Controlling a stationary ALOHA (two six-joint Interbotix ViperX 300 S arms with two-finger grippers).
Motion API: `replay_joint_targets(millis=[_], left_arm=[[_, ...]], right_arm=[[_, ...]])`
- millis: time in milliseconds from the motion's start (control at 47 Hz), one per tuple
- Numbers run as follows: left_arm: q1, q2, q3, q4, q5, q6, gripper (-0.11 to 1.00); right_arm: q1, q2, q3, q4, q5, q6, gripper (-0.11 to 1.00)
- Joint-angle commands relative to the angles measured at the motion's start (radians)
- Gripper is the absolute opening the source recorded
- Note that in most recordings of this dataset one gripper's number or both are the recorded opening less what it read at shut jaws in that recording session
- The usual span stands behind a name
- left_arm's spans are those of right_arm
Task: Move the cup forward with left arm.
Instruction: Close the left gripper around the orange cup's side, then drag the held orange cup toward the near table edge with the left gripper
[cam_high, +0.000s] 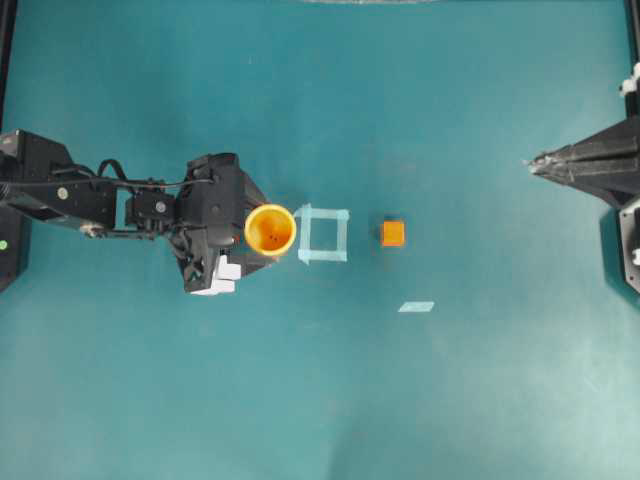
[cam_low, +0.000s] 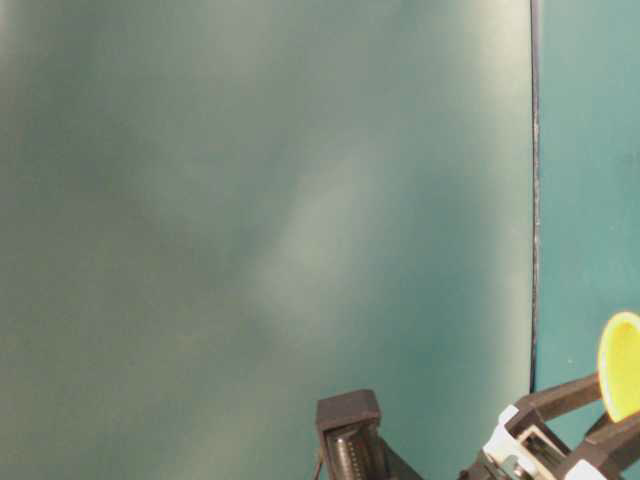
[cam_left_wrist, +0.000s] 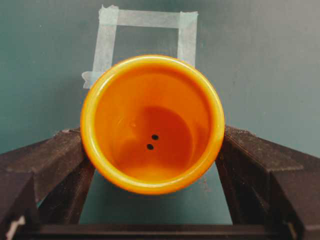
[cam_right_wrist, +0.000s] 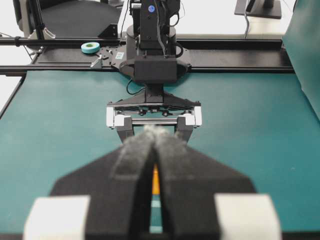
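Teal table (cam_high: 300, 400) surrounds the cup (cam_high: 270, 229), just short of the tape square (cam_high: 323, 234); left gripper (cam_left_wrist: 152, 150) brackets it, jaws spread wide; placement inside remains; right gripper (cam_right_wrist: 156, 145) pressed together.

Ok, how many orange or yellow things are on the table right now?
2. The cup sits between the left gripper fingers, just left of the tape square. The cube lies right of that square. None appears hidden.

- Left arm (cam_high: 120, 205): black jointed metal links, looping black cables, white plastic fittings by the wrist
- Left gripper (cam_left_wrist: 152, 150): two matte black wedge-shaped fingers
- Right gripper (cam_right_wrist: 156, 137): black foam-faced fingers, white end blocks
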Motion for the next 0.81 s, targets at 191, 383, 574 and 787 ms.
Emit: replay_joint_targets(millis=[191, 383, 574, 787], left_arm=[[0.0, -0.008, -0.017, 0.0, -0.032, 0.005, 0.73], [0.0, -0.011, -0.009, -0.002, -0.078, 0.005, 0.66], [-0.002, -0.014, -0.005, -0.002, -0.083, 0.002, 0.65], [-0.018, -0.014, 0.003, -0.002, -0.092, 0.002, 0.65]], right_arm=[[-0.002, 0.0, -0.034, 0.003, 0.002, 0.002, 0.0], [-0.002, 0.002, -0.034, 0.003, 0.003, 0.002, 0.0], [-0.002, 0.002, -0.034, 0.003, 0.006, 0.002, 0.0], [-0.002, 0.0, -0.034, 0.003, 0.006, 0.002, 0.0]])
